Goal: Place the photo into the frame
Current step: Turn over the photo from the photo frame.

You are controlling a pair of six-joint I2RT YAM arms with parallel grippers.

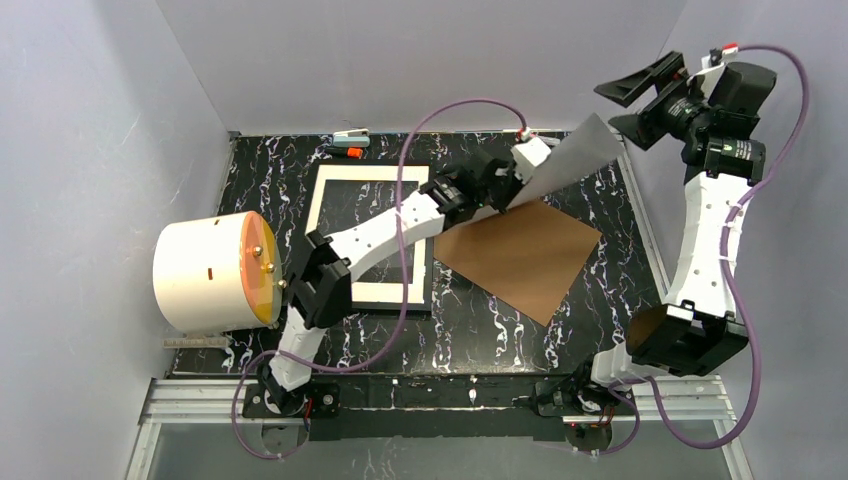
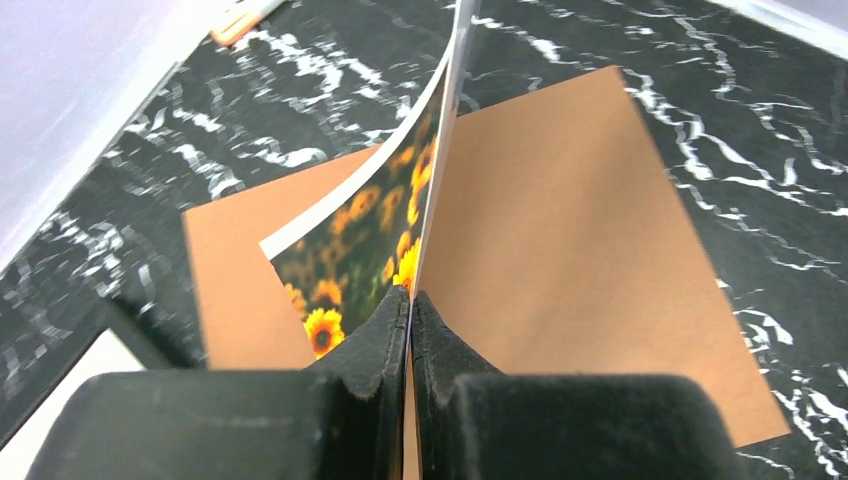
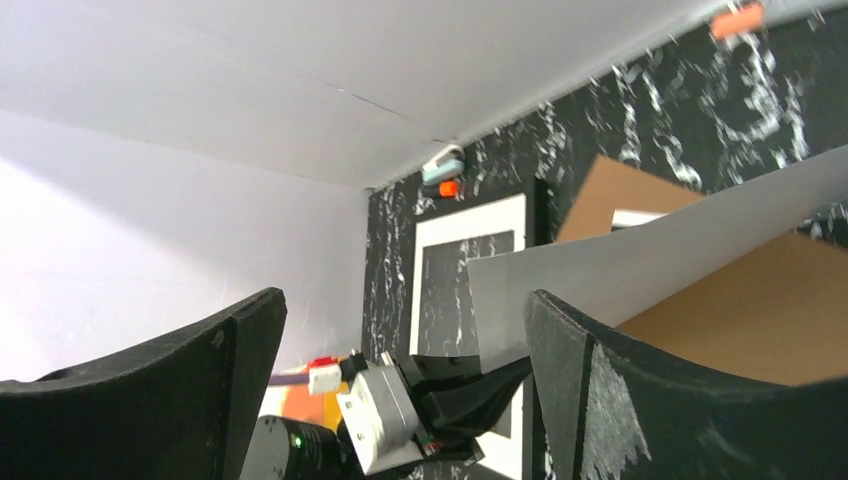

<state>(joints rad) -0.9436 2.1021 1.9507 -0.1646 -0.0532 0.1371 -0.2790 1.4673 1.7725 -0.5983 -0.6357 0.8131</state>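
Photo aloft, not yet framed.
The left claw [image 2: 411, 300] clenches the photo [image 2: 370, 230] above the brown board [image 1: 520, 260]; the right claw [image 1: 612, 108] gapes empty at two o'clock. Next, I'd say, lay it flat in the frame [image 1: 330, 200], nine o'clock.

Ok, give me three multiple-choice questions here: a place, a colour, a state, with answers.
1. The brown board lies where, relative to the frame? A on top of it; B on its right; C on its left.
2. The flowers on the photo are: A blue; B pink; C orange-yellow.
3. The left pincer is: A shut on the photo; B open; C shut on nothing.
Answers: 1 B, the top view shows it right of the frame; 2 C, sunflowers show in the left wrist view; 3 A, it pinches the print's edge.
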